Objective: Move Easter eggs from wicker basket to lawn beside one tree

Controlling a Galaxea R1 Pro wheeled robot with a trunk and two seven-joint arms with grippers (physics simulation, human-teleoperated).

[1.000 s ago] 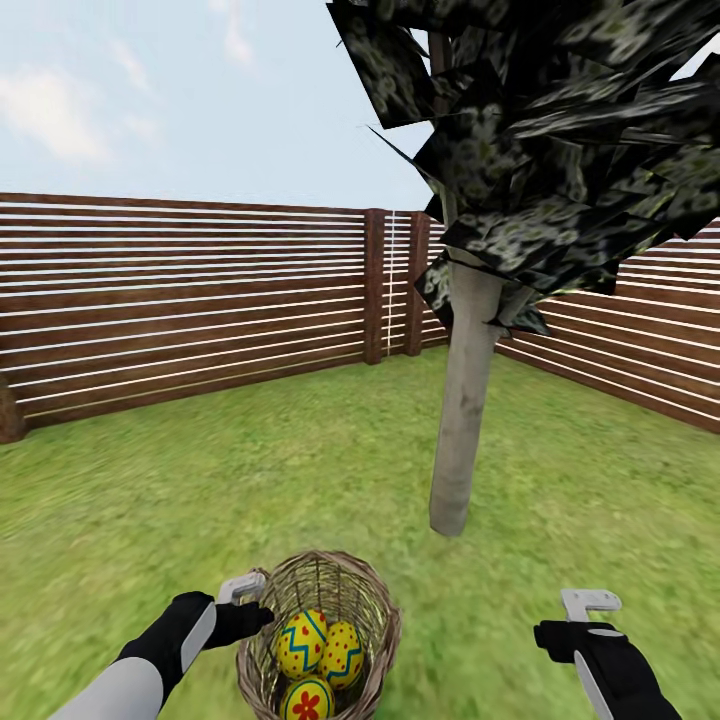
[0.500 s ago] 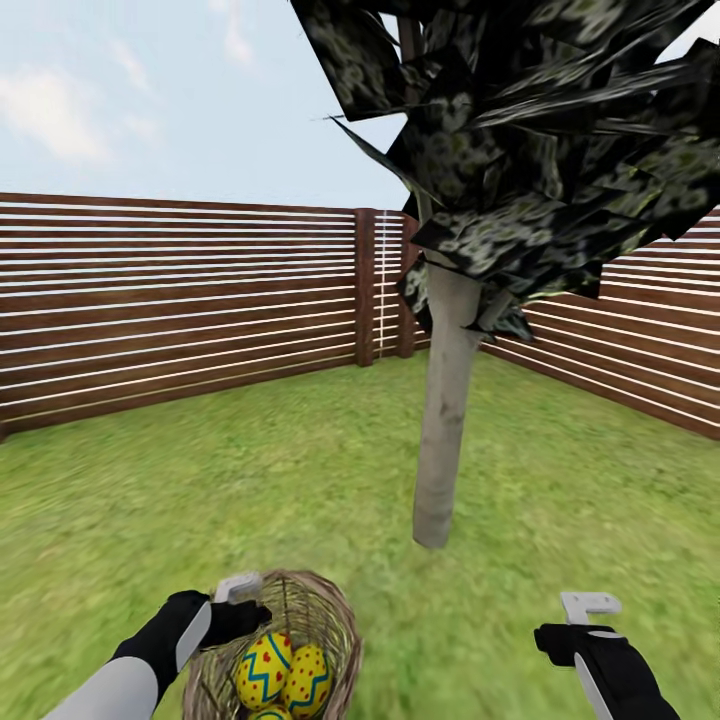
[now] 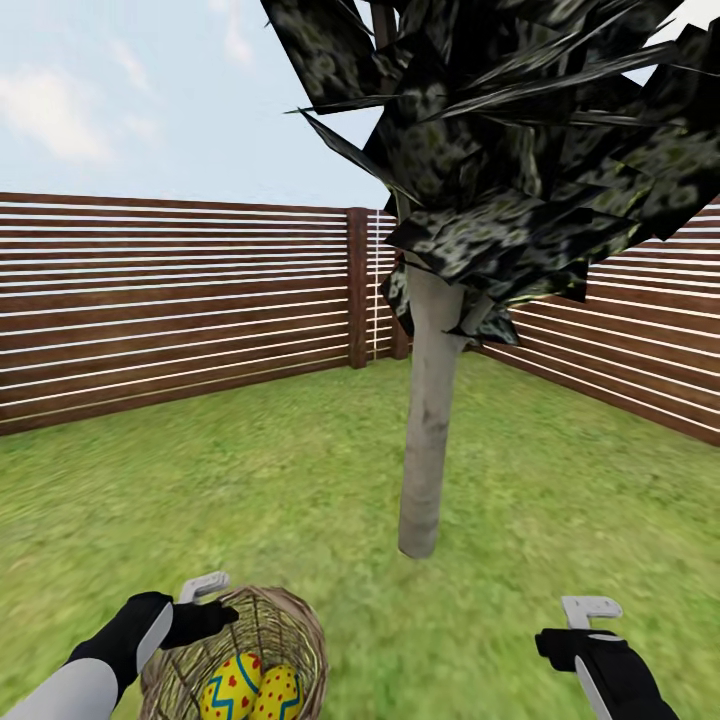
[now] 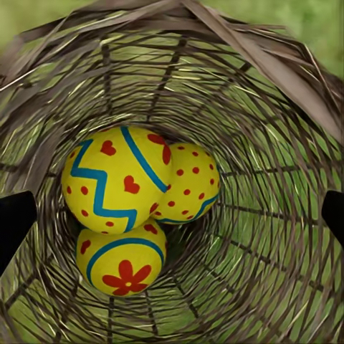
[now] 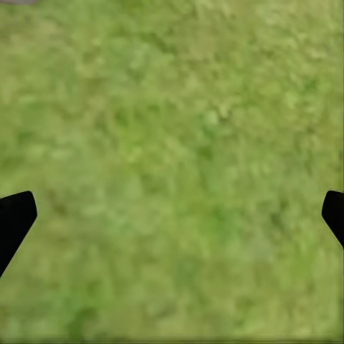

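Two dark fingers of the left gripper were spread wide, one at each edge of the left wrist view, and they held nothing. Between them the camera looked straight down into the wicker basket. All three Easter eggs lay at its bottom, touching each other: one with blue zigzags and red hearts, one with red dots, and one with a red flower.

The fingers of the right gripper were also wide apart and empty, with only the lawn under them.

In the head view the left gripper was above the basket's rim, at about 10 o'clock of the basket. The right gripper hung over grass at about 3 o'clock from the basket, well apart from it. The tree with its pale trunk stood near the basket, at about 1 o'clock from it. A brown slat fence closed the garden behind it.
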